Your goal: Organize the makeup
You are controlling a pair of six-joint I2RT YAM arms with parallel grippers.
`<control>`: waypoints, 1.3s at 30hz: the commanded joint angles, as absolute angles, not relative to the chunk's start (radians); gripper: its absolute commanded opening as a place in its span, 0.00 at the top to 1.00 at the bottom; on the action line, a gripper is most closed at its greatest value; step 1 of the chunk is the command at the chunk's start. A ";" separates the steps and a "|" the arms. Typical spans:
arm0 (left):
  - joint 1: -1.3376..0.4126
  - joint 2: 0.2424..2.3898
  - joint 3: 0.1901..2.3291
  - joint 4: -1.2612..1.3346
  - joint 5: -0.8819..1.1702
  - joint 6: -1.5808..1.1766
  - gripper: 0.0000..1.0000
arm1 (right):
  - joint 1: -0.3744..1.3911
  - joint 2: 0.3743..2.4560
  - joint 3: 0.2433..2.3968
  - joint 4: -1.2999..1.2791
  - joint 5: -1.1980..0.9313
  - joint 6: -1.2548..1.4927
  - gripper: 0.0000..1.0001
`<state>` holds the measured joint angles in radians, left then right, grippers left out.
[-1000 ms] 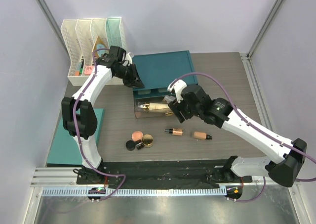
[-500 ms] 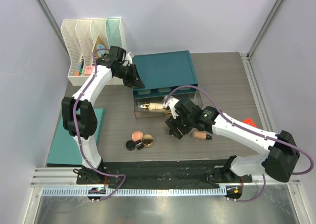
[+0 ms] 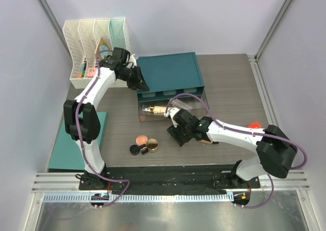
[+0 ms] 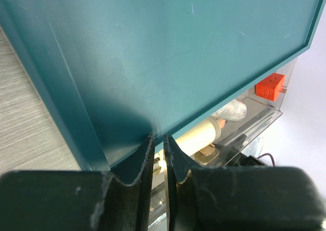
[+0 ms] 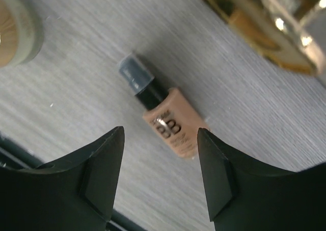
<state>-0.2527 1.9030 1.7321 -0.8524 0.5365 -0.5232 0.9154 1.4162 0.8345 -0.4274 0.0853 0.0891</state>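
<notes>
Here our left fingers [image 4: 145, 154] are clenched on the edge of the teal lid [image 4: 153, 52] of the clear box [image 3: 144, 117], where a cream tube [image 3: 159, 110] lies inside. Our right fingers [image 5: 113, 147] hang released, spread over a tan tube [image 5: 170, 129] lying on the surface [image 5: 76, 78]. Nearby we see a pink compact [image 3: 141, 139], a black jar [image 3: 134, 149] and a gold-rimmed compact [image 3: 152, 147] close together

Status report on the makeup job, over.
Left hand clamped on teal lid. Right hand open over BB tube, not yet gripped. Nothing in the way of the tube.
</notes>
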 commanded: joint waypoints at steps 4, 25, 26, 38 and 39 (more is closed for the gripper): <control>-0.255 1.977 1.686 -0.950 0.428 -0.477 0.85 | 0.925 1.531 0.850 -0.322 0.130 0.123 0.37; -0.255 1.965 1.678 -0.950 0.425 -0.477 0.84 | 1.060 1.471 0.842 -0.414 0.222 0.219 0.32; -0.255 1.964 1.677 -0.948 0.425 -0.477 0.84 | 1.060 1.467 0.842 -0.419 0.225 0.219 0.31; -0.255 1.945 1.649 -0.931 0.431 -0.482 0.84 | 1.135 1.494 0.825 -0.442 0.209 0.287 0.33; -0.255 1.944 1.651 -0.931 0.431 -0.482 0.84 | 1.144 1.494 0.819 -0.442 0.206 0.293 0.34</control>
